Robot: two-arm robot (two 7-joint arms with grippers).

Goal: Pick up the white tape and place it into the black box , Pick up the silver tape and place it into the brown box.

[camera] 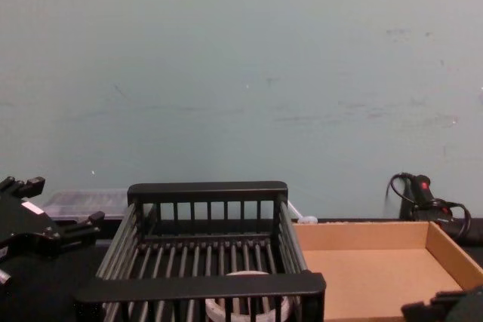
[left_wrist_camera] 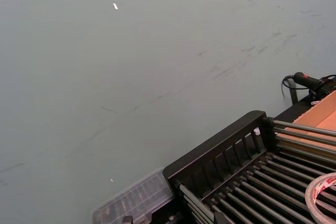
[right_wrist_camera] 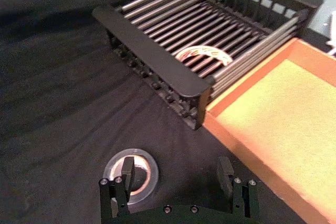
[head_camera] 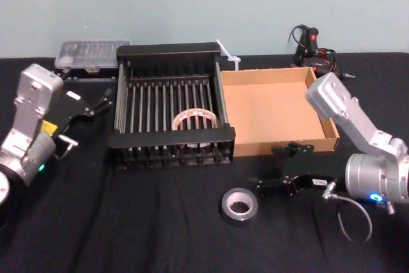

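Observation:
The white tape (head_camera: 192, 114) lies flat on the floor bars of the black box (head_camera: 169, 140), near its front right corner; it also shows in the wrist views as white tape (right_wrist_camera: 202, 52) (left_wrist_camera: 315, 190). The silver tape (head_camera: 226, 201) lies on the black cloth in front of the boxes. My right gripper (head_camera: 273, 167) is open just to its right and slightly behind it. In the right wrist view one finger (right_wrist_camera: 122, 179) overlaps the silver tape (right_wrist_camera: 135, 154). The brown box (head_camera: 275, 110) stands right of the black box with nothing in it. My left gripper (head_camera: 84, 123) hangs open left of the black box.
A clear plastic case (head_camera: 88, 54) sits behind the black box at the back left. A black corded tool (head_camera: 313, 46) lies behind the brown box. A white zip tie (head_camera: 229, 54) lies between the boxes at the back. A grey-green wall stands behind the table.

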